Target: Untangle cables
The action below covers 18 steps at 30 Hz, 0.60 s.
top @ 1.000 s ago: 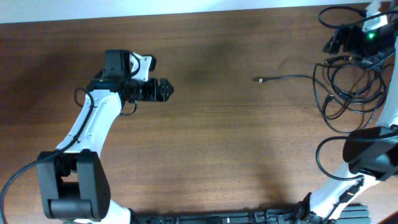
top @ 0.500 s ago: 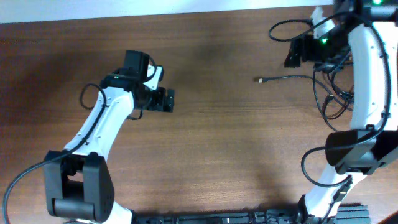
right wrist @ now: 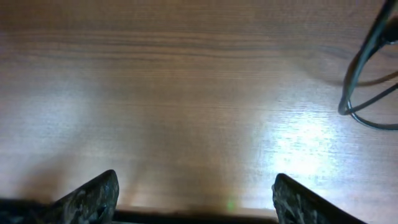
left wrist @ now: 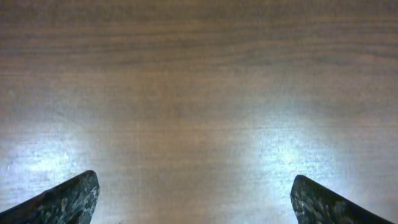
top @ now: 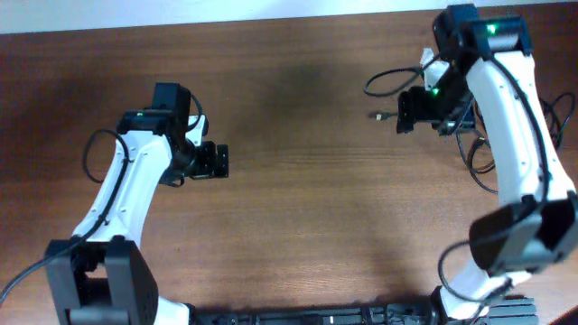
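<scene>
Black right pincer [top: 405, 112]: jaws apart, nothing between them, both fingertips [right wrist: 93, 196] wide over bare wood.

Just left of it, a small plug end [top: 376, 116] lies on the brown counter [top: 307, 217], its thin cord running back under the pincer.

The cables [top: 471, 153] sit tangled at the far right, partly hidden behind the right arm [top: 506, 117]. One loop [right wrist: 364, 87] shows at the right edge of the wrist view.

Step in hand, as judged: taking the stray plug end. Advice:
- Come down square over the cord just behind the plug.
- Close gently.
- Draw leftward, away from the tangle, so the loops loosen rather than cinch.

Right arm: stretched far from its near-right base, wrist turned left.

Left pincer [top: 217, 161]: jaws apart, empty, well apart from the cables. Left arm [top: 126, 190]: bowed, reaching rightward.
</scene>
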{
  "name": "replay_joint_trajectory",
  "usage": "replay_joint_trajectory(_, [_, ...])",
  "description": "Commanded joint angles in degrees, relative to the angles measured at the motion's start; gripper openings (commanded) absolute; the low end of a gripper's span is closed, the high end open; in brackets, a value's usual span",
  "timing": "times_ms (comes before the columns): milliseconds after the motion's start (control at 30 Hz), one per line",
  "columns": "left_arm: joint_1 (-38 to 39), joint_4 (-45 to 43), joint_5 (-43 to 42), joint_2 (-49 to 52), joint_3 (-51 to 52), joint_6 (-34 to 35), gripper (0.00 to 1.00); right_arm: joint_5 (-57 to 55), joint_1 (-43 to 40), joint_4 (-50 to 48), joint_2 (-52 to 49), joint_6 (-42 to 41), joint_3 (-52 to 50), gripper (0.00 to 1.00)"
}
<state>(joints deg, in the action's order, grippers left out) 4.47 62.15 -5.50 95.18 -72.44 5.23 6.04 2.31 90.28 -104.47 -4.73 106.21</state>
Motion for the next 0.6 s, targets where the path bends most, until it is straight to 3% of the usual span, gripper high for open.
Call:
replay_joint_trajectory(0, [-0.24, 2.08, 0.63, -1.66, -0.83, 0.55, 0.99, -1.27, -0.07, -5.99, 10.25, -0.70, -9.46, 0.79])
replay_joint_trajectory(233, [0.15, 3.50, 0.87, -2.36, 0.57, 0.52, 0.99, -2.10, -0.07, -23.74, 32.57, -1.70, -34.62, 0.80])
replay_joint_trajectory(467, [4.46, -5.42, 5.49, -10.91, 10.23, 1.55, 0.99, -2.25, -0.07, -33.94, 52.65, -1.77, -51.25, 0.80])
replay_joint_trajectory(500, [5.09, -6.78, 6.73, -12.79, 11.72, 2.16, 0.99, -2.25, -0.07, -34.71, 54.60, -1.77, -52.41, 0.98])
replay_joint_trajectory(567, [6.54, -9.90, 9.42, -17.79, 15.32, 3.37, 0.99, -2.25, -0.07, -35.76, 58.95, -1.75, -54.38, 0.99])
